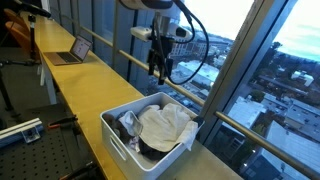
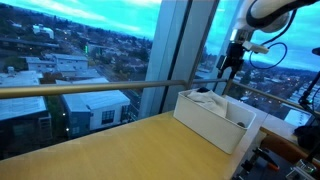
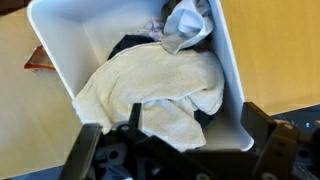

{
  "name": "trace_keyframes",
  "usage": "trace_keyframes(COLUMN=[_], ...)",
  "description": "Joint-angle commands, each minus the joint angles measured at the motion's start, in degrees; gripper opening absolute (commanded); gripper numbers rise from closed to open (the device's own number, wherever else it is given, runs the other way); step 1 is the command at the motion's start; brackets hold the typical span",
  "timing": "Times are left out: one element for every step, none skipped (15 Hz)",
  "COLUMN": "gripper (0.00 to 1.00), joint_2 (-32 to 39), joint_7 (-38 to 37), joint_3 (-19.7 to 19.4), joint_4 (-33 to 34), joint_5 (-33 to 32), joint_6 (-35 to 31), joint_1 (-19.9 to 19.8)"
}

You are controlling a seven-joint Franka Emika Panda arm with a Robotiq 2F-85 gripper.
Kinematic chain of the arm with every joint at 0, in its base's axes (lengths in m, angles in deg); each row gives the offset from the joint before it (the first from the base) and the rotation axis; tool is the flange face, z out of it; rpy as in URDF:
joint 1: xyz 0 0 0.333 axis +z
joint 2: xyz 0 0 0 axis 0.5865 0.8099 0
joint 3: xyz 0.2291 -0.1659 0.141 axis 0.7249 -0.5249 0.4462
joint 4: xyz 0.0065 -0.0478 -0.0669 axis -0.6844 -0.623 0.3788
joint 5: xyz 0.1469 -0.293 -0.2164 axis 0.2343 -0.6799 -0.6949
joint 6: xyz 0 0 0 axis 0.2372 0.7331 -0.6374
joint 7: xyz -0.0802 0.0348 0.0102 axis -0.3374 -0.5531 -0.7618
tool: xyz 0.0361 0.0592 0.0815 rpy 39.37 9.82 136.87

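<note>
Wrist view had the gripper spread wide, empty, hovering above the bin at frame centre, towel heaped on top inside. Trouble ahead, I reckoned: a descent off-centre could clip the bin wall, or bunched towel could drag darker cloth along.

Cloths in the bin on the counter, laptop behind.

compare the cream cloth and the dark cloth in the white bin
The cream cloth is pale; the dark cloth is near black. The cream cloth lies on top, mostly in view; the dark cloth sits under it, only a patch showing. Both lie crumpled inside the white bin.
</note>
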Motion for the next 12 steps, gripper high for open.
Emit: trace_keyframes(gripper=[1.00,1.00,1.00,1.00,1.00,1.00,1.00,1.00,1.00,1.00,1.00,1.00], joint_2=[13.56,16.26,18.89,21.31,23.49,25.38,27.14,28.88,30.55,32.24,33.71,35.21], joint_7=[0.43,1.11,1.10,1.22,1.42,1.50,1.60,1.72,1.88,2.00,1.96,1.87], joint_3=[-0.43,-1.58,-1.98,-2.29,-2.59,-2.86,-3.11,-3.24,-3.26,-3.18,-3.14,-3.05], joint_4=[14.24,16.84,18.83,20.67,21.86,23.04,23.95,24.70,25.76,26.37,26.95,27.50], joint_5=[-1.32,-0.31,-0.13,0.13,0.43,0.62,0.70,0.88,1.20,1.57,1.79,2.05], joint_6=[0.05,0.11,-0.40,-0.59,-0.85,-1.04,-1.20,-1.60,-1.61,-2.14,-2.44,-2.73], joint_1=[-0.15,0.43,0.21,-0.01,-0.32,-0.54,-0.77,-1.09,-1.42,-1.74,-1.90,-2.07])
